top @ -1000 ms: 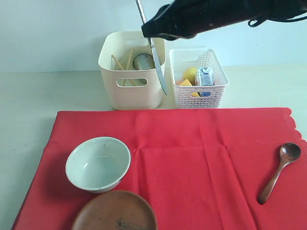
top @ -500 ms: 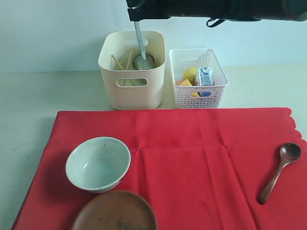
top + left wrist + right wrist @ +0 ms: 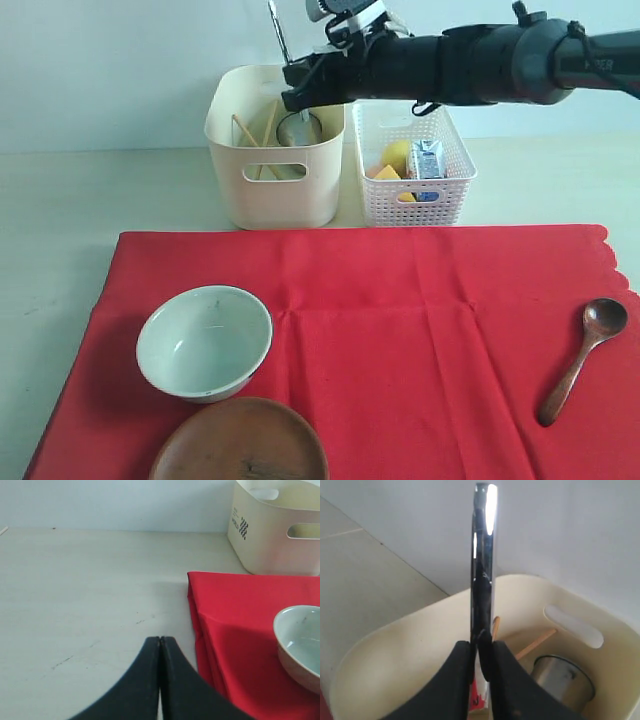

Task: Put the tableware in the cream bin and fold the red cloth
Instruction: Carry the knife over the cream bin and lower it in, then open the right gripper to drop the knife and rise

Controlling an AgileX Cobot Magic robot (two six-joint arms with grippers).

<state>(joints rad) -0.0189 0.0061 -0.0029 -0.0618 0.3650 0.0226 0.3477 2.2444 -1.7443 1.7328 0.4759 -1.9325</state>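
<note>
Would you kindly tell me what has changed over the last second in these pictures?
The right pincer, still clamped on the knife, has carried it from in front of the cream bin's right side to over the bin's inside, as the arm dropped lower. The bowl, wooden plate, spoon and red cloth are unmoved.

The wooden plate (image 3: 240, 442) runs off the exterior view's lower edge.

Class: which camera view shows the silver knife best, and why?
The right wrist view: the silver knife is close and large, clamped in the right tool above the cream bin. The exterior view shows only a thin sliver; the left wrist view shows none of it.
</note>
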